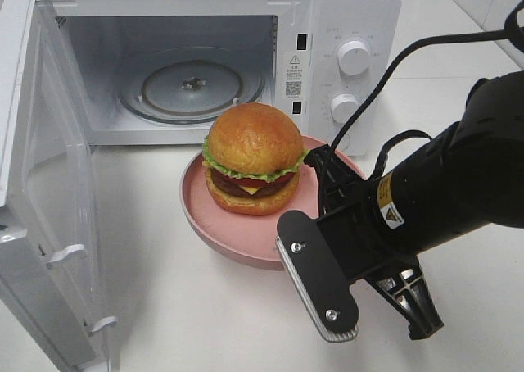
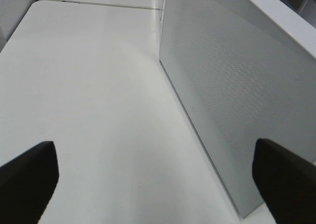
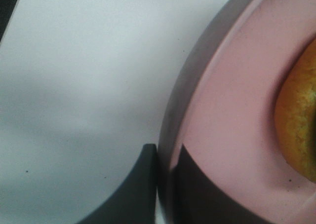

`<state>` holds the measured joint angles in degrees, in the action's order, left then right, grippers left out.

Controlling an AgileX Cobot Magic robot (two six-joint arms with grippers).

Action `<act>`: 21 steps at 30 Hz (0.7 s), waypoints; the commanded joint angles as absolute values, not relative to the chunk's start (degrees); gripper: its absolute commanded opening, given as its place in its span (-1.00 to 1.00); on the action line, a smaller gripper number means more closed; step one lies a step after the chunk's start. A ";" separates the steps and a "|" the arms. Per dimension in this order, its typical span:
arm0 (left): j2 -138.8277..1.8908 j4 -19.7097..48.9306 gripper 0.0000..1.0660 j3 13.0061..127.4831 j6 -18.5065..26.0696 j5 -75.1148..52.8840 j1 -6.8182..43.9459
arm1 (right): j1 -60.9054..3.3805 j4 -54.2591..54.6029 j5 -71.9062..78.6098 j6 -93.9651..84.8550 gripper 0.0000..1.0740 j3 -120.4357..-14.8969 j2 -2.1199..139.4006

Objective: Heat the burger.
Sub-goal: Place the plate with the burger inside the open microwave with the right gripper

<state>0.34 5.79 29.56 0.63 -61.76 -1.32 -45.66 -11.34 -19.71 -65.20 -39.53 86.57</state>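
Note:
The burger, with a golden bun, lettuce frill and red filling, sits on a pink plate in front of the open microwave. My right gripper reaches in from the right and is shut on the plate's right rim. The right wrist view shows its fingers clamping the plate's rim, with the bun's edge beside them. My left gripper is open and empty over the table, next to the microwave door. It is out of the exterior high view.
The microwave door swings out wide at the left. Inside the cavity lies a glass turntable. Two white knobs sit on the right panel. A black cable runs above the right arm.

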 commanded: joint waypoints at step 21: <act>1.43 6.07 0.92 29.56 0.69 -61.19 -1.60 | -43.32 -8.25 -13.24 -72.02 -1.00 -46.52 91.39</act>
